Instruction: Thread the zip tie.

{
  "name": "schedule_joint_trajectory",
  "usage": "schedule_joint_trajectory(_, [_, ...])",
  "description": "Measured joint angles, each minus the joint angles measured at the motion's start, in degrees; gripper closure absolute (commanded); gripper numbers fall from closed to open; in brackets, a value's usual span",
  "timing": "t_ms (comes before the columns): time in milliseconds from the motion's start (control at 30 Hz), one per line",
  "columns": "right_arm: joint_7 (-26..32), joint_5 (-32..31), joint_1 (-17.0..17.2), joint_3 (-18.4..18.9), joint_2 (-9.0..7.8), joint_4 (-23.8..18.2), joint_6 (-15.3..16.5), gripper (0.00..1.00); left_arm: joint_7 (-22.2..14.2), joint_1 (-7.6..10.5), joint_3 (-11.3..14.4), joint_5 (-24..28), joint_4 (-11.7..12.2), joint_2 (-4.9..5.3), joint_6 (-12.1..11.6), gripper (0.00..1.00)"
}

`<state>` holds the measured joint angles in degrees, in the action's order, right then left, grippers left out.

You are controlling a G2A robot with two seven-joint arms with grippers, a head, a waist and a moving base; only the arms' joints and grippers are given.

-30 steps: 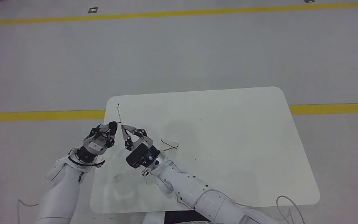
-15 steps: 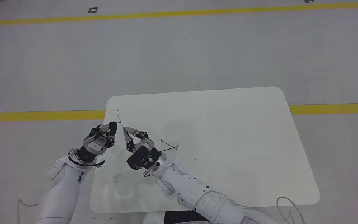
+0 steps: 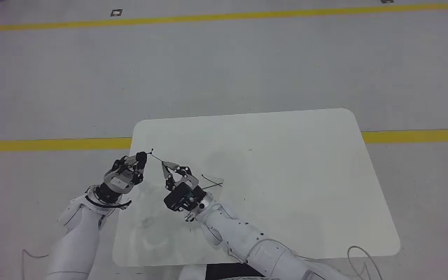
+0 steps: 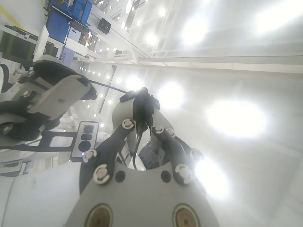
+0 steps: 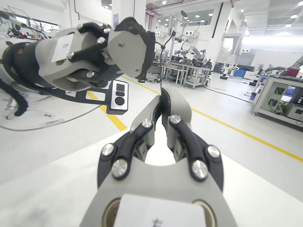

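Note:
A thin black zip tie (image 3: pixel 157 155) is strung in the air between my two grippers, above the white table's (image 3: pixel 294 175) left end. My left gripper (image 3: pixel 140 159) is shut on the tie's thicker end (image 4: pixel 142 100), and a loop of strap hangs down between its fingers. From there the strand (image 4: pixel 106 85) runs across to my right gripper (image 3: pixel 166 168). In the right wrist view that gripper (image 5: pixel 162 95) is shut on the strap (image 5: pixel 161 72), which rises to a small knot beside the left gripper's pad (image 5: pixel 132 45).
A second black tie (image 3: pixel 212 184) lies loose on the table just right of the right gripper. A tiny dark speck (image 3: pixel 250 148) sits farther in. The table edge and the floor's yellow line (image 3: pixel 63 144) lie close to the left arm.
My right gripper has shifted a little toward the table's middle, drawing the strap with it. The tie's free end above the left gripper has come down and looks shorter. The left arm stayed put.

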<state>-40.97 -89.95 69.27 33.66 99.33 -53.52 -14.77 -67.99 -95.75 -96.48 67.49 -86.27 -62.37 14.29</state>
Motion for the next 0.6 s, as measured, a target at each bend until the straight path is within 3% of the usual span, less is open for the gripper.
schedule_joint_trajectory(600, [0.77,0.00,0.15,0.28,-0.31,0.91,-0.06,1.00,0.00,0.00,0.00,0.00,0.00,0.00,0.00,1.00])
